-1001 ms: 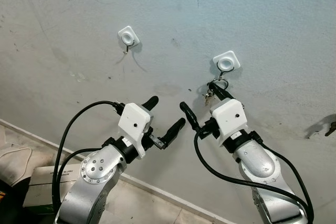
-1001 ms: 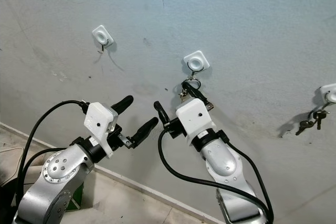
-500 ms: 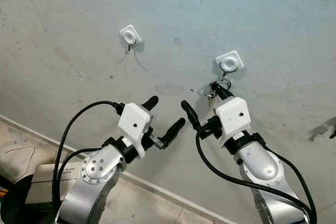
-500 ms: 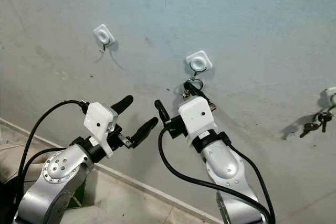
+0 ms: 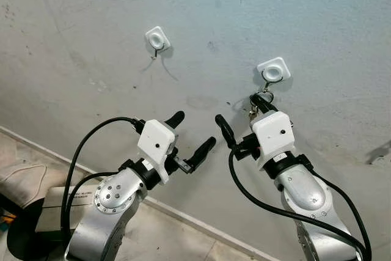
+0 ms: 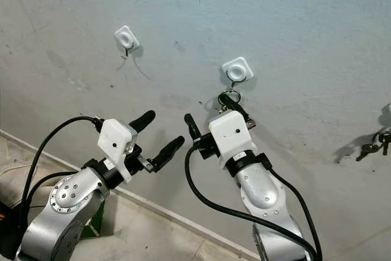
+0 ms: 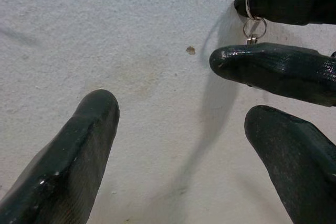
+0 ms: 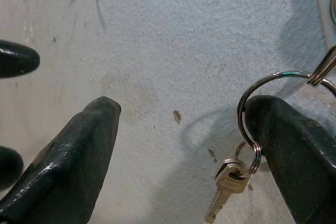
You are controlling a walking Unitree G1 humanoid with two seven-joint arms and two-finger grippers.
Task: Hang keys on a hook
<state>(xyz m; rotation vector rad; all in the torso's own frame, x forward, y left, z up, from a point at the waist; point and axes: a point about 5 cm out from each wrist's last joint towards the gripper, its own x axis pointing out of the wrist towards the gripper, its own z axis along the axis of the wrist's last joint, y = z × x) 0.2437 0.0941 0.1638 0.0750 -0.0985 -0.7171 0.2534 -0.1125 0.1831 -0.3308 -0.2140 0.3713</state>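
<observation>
Still, risk is the ring slipping off w/ the finger on withdrawal, since it sits looped over that finger. Left gripper spread wide, empty, near wall, left of the other arm. Right gripper also spread; one finger threaded thru the key ring, which meets the hook; keys dangle below.

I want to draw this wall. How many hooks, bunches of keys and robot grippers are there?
White hooks in full view: 2, left one and middle one
Key bunches: 2, one ringed round a right gripper finger, one at the far right
Grippers: 2, left gripper and right gripper
Total: 6
</observation>
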